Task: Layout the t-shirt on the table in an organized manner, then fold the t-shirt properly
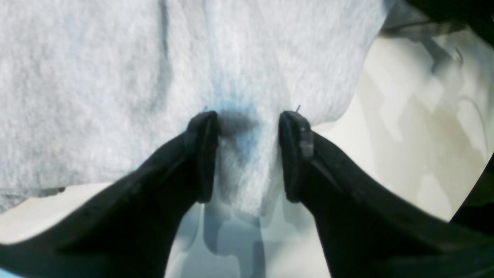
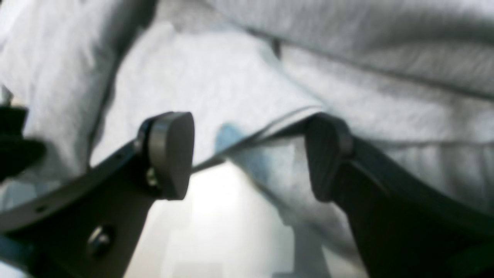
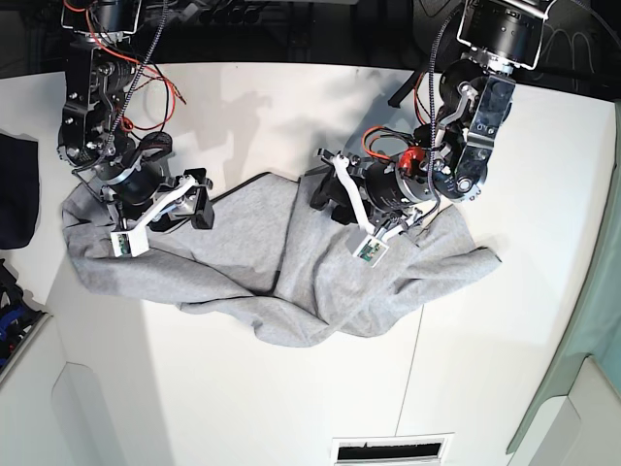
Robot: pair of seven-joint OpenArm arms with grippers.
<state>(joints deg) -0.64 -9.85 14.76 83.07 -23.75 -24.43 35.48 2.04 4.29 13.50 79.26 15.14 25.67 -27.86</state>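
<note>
While the light heather-grey cotton t-shirt (image 3: 291, 272) lies crumpled across the middle of the large white smooth table (image 3: 485, 388), no lettering shows and no sleeve or hem is squared, so layout is judged not yet done. Cloth runs in a wrinkled band from one arm to the other, sagging toward the near edge.

Left gripper (image 1: 249, 154): black jaws spread, a tongue of grey fabric standing between them, not visibly pinched; whether the pads touch it cannot be told. Placement suggests a release or a re-grip at an edge.

Right gripper (image 2: 251, 154): jaws wide apart, a folded hem crossing the gap, nothing clamped.

Dark navy cloth (image 3: 17, 189) sits at the table's left edge, near the shirt's end.
</note>
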